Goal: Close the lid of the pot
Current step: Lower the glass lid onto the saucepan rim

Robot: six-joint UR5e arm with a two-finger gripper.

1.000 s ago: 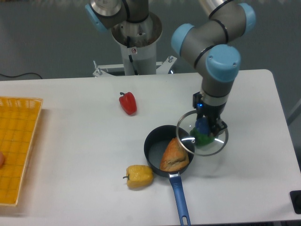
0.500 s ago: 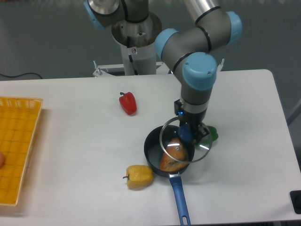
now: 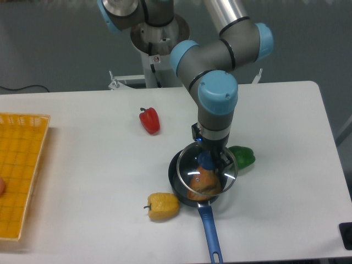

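The lid (image 3: 207, 171) sits over the pot (image 3: 193, 184), covering most of its mouth, slightly to the right of centre. The gripper (image 3: 207, 160) points straight down with its jaws clamped on the lid's blue knob. Through the glass shows a brown pastry (image 3: 202, 182) inside the pot. The pot's blue handle (image 3: 209, 232) reaches toward the near edge. A yellow pepper (image 3: 162, 206) lies just left of the pot, a green pepper (image 3: 241, 156) just right, a red pepper (image 3: 149, 120) farther back left. A yellow basket (image 3: 19, 170) rests at the table's (image 3: 82, 165) left edge.

The gripper (image 3: 207, 160) is holding the pot lid (image 3: 206, 168) by its blue knob above the pot (image 3: 177, 179). A green pepper (image 3: 241, 156) is lying just beside it on the bench (image 3: 88, 165).
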